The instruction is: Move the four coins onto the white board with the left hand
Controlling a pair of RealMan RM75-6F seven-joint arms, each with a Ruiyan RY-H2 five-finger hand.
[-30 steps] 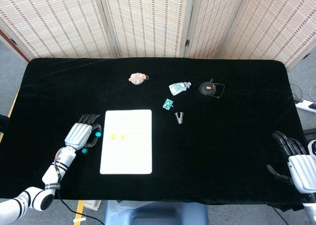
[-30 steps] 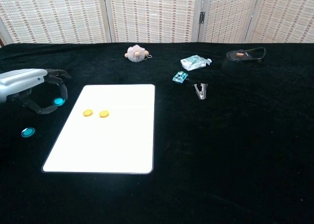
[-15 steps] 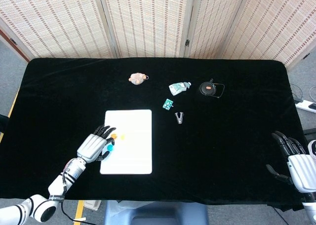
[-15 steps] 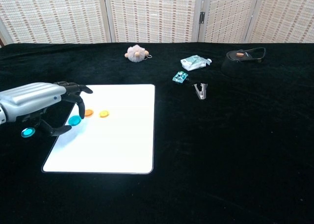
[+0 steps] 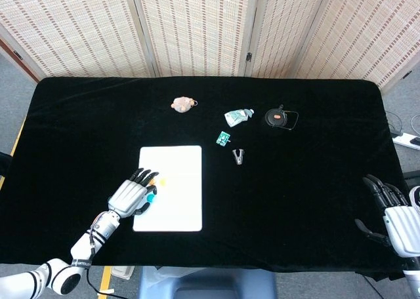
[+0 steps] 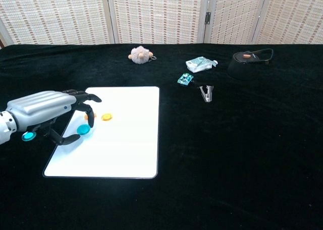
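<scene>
Two yellow coins (image 6: 106, 117) lie on the white board (image 6: 121, 144). My left hand (image 6: 45, 111) pinches one blue coin (image 6: 83, 129) between fingers over it; another blue coin (image 6: 28, 135) remains at frame left on the tabletop.

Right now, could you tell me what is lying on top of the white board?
On the white board lie two yellow coins, one partly hidden by the left hand. That hand holds a blue coin over the board; whether it touches cannot be told.
</scene>
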